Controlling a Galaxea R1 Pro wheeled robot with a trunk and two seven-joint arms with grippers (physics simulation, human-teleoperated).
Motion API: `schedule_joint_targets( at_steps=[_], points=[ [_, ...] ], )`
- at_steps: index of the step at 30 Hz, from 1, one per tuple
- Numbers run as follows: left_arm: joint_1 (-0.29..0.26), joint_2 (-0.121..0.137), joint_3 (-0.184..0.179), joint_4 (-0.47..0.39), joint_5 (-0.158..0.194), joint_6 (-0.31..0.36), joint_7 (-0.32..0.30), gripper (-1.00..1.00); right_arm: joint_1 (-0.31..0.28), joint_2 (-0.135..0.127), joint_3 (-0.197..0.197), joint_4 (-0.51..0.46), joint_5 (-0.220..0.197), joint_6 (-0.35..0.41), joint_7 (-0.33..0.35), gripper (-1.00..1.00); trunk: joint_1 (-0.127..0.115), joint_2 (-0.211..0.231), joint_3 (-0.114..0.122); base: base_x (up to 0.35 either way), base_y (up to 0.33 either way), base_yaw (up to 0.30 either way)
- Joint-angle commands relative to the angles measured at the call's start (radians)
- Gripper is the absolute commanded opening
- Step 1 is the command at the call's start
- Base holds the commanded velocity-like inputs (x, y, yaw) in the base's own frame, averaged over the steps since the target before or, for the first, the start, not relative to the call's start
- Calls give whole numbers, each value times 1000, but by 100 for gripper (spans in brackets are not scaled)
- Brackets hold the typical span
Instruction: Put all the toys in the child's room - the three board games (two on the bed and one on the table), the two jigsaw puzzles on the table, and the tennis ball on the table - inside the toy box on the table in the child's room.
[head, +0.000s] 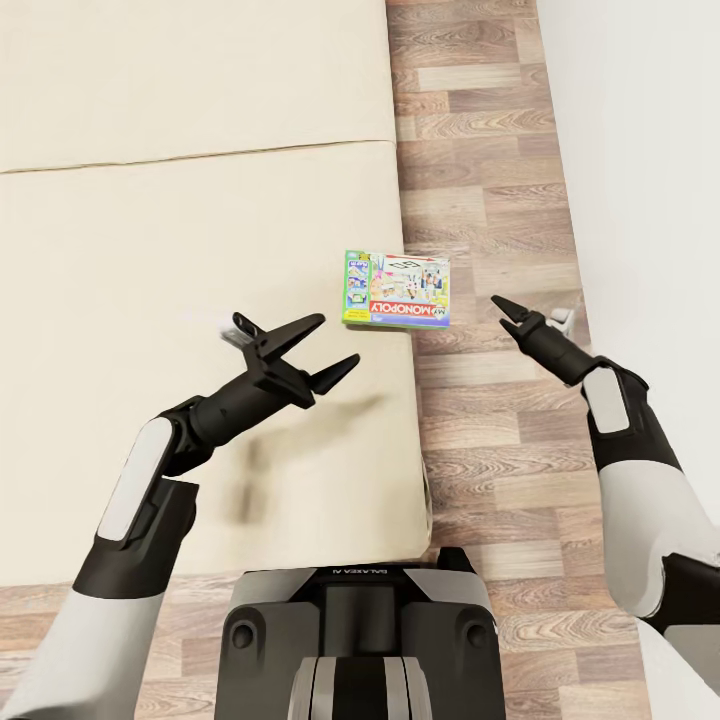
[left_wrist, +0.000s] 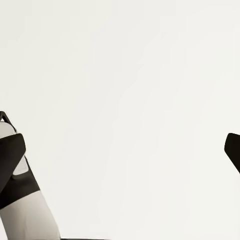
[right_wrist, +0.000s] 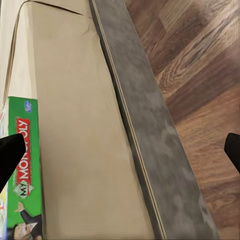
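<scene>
A green-edged "Monopoly" board game (head: 397, 289) lies flat at the right edge of the beige bed (head: 180, 250), with its right end over the side. My left gripper (head: 340, 338) hovers open over the mattress, just left of and nearer than the box, with nothing between its fingers. My right gripper (head: 520, 312) is open and empty above the wood floor, to the right of the box. In the right wrist view the board game (right_wrist: 25, 170) lies on the mattress beside one fingertip (right_wrist: 10, 152). The left wrist view has plain white wall between the wide-spread fingertips (left_wrist: 12, 150).
A strip of wood-plank floor (head: 480, 150) runs between the bed and a white wall (head: 650, 150) on the right. The bed's grey side rail (right_wrist: 145, 130) drops to the floor. My base (head: 350, 640) stands at the bed's near edge.
</scene>
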Motion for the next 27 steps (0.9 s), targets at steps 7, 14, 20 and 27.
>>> schedule_joint_targets(
  at_steps=[7,14,20,27],
  points=[
    [0,-2,0,1,-8,1,-5,100,9,22,-5,-5,-7,4,-1,100,0,0,0,0,0,0],
    [-2,-2,0,1,-8,4,-3,100,14,25,-14,-9,-30,12,1,100,0,0,0,0,0,0],
    [-6,-3,0,1,-8,7,-2,100,13,23,-24,-10,-75,28,-1,100,0,0,0,0,0,0],
    [-9,-2,0,1,-8,10,-1,100,6,21,-30,-5,-124,83,-9,100,0,0,0,0,0,0]
  ],
)
